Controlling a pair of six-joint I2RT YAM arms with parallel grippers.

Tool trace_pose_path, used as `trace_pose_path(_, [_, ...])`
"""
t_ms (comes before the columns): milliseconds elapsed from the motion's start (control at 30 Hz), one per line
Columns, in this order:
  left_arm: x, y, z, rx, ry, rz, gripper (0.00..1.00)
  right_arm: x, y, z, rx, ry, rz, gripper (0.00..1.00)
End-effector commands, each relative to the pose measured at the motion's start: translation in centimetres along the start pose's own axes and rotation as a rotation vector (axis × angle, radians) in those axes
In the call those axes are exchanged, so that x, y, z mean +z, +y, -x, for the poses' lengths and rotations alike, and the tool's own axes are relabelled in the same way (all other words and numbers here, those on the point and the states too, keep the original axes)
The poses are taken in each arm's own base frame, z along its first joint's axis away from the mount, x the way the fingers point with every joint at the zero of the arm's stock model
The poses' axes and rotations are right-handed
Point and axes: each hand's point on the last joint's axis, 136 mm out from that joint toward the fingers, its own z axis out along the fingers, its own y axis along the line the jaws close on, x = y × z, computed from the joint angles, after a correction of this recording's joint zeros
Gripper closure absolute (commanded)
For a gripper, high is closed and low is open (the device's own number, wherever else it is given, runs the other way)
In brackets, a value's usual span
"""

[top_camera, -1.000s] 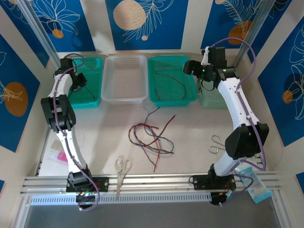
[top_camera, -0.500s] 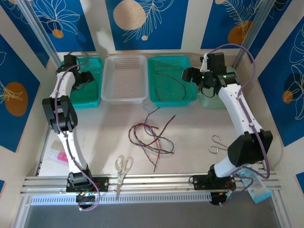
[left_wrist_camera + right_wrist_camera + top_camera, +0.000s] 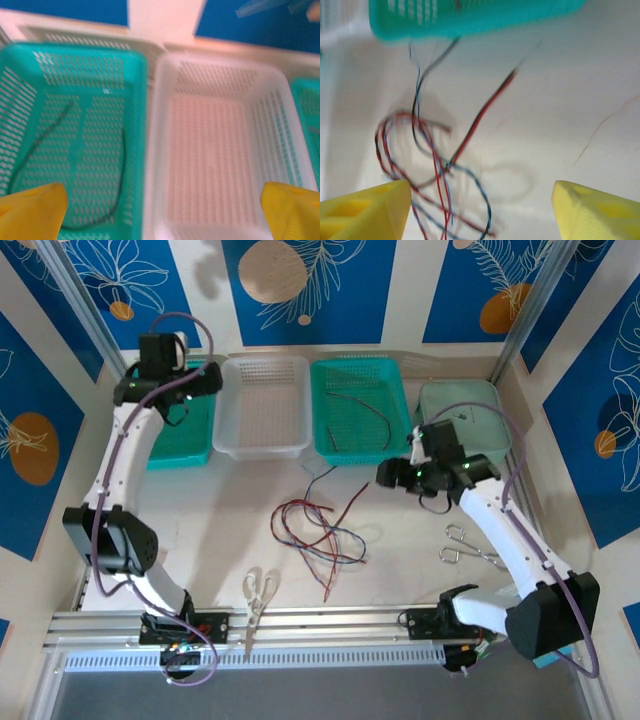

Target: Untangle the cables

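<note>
Both arms had shifted: the left pincer [image 3: 205, 380] had risen above the left teal basket [image 3: 185, 452] and sprung wide open, empty, while the right pincer [image 3: 388, 473] had swung down toward the tabletop [image 3: 200, 520]. One black cable [image 3: 121, 165] lay sorted in that basket, the white basket [image 3: 262, 448] held no cable, and a couple more wires [image 3: 365, 410] lay in the middle teal basket [image 3: 362, 453]. The tangle of red, black and blue-grey cables [image 3: 315, 530] sat mid-tabletop, so most work seemed left. At its 2 o'clock the right pincer stood open, gripping nothing. Pale-handled scissors [image 3: 258, 592] at 7 o'clock and metal scissors [image 3: 462, 545] at 3 o'clock lay apart from it.
</note>
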Motion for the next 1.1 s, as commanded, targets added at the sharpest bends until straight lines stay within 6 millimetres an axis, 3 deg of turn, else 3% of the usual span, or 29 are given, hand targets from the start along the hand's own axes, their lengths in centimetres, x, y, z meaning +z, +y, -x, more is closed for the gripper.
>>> trace_pose_path(0, [-1.2,-3.4,-4.9,0.029,0.102,-0.082,0.03,1.9,1.6,-4.1,0.028,0.11,0.092,0.31])
trace_pose_path(133, [-2.9,-7.2,-9.6,0.054,0.137,-0.16,0.04,4.7,3.0,-7.9,-0.011,0.193,0.157,0.4])
trace_pose_path(267, [-3.6,-9.1,-14.3,0.027,0.2,-0.221,0.07,7.0,4.0,-10.4,-0.052,0.254,0.206,0.47])
trace_pose_path(533, [-4.2,-12.0,-20.7,0.008,0.289,-0.287,0.11,10.2,5.1,-12.3,-0.123,0.356,0.223,0.58])
trace_pose_path(800, [-4.0,-12.8,-23.2,0.014,0.342,-0.293,0.13,12.3,5.3,-12.8,-0.149,0.413,0.219,0.62])
trace_pose_path(1067, [-4.1,-12.8,-23.6,0.007,0.351,-0.29,0.14,13.5,6.0,-13.3,-0.15,0.451,0.243,0.65])
